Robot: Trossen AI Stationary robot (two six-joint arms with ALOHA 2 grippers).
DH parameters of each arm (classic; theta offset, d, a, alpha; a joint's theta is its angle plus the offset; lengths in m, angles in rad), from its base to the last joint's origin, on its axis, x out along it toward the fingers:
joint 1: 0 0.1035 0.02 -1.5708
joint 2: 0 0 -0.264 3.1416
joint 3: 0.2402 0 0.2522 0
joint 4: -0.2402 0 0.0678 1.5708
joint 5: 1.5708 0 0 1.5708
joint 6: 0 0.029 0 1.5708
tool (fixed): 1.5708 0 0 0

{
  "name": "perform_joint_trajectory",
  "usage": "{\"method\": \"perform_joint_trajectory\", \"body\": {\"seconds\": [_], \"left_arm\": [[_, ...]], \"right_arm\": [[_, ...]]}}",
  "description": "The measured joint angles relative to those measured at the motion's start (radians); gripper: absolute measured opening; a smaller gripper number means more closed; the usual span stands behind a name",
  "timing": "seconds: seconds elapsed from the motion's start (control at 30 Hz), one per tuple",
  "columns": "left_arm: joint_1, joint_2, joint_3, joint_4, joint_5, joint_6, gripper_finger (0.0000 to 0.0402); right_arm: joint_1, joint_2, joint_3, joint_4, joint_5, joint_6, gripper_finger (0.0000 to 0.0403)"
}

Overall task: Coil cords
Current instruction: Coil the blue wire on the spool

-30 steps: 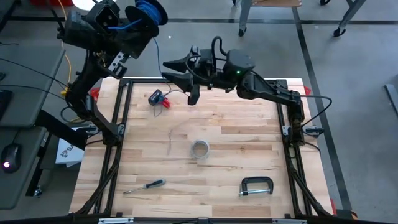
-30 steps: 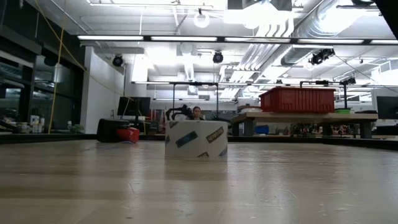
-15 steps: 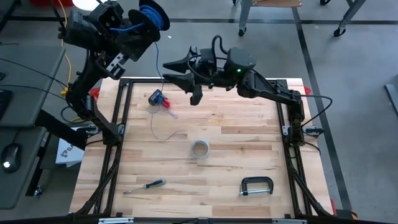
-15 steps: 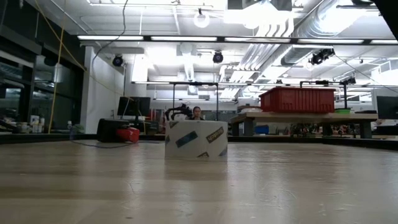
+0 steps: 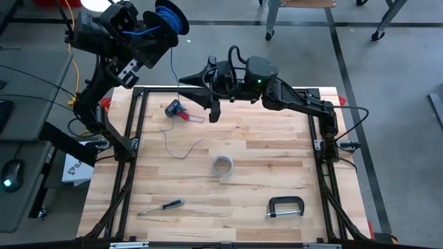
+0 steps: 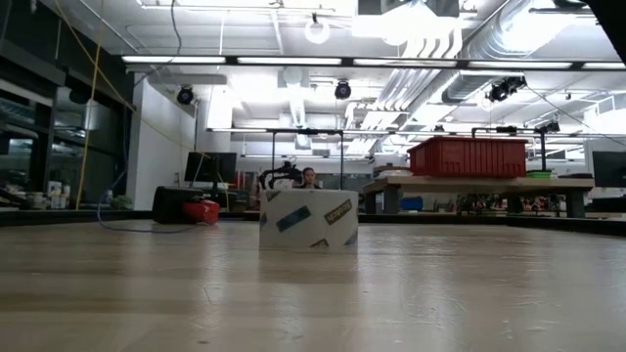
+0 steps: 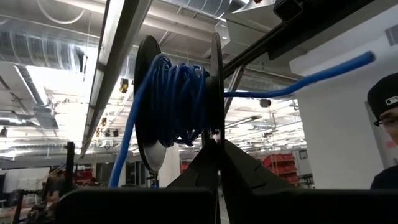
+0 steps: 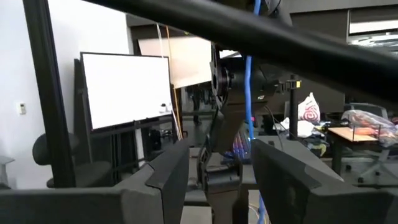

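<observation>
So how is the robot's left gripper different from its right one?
The left gripper is raised beyond the wooden table's far left corner, shut on a black spool of blue cord. The right gripper hangs over the table's far edge, open, holding nothing. Both are dark and two-fingered.

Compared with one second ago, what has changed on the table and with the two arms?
The blue cord still hangs from the spool clamped in the shut left claw. The small blue and red object stayed in place, but the cord's loose tail shifted on the table. The open right claw shifted slightly toward the cord. The tape roll, screwdriver and clamp stayed put.
</observation>
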Motion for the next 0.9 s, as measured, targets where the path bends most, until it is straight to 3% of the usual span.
{"method": "perform_joint_trajectory", "body": {"seconds": [0.6, 0.9], "left_arm": [[0.0, 0.0, 0.0, 0.0, -0.011, 0.001, 0.0003], [0.0, 0.0, 0.0, 0.0, -0.012, 0.002, 0.0003]], "right_arm": [[0.0, 0.01, 0.002, -0.047, 0.122, -0.045, 0.0167], [0.0, 0.03, 0.001, -0.048, 0.122, -0.034, 0.0167]]}}
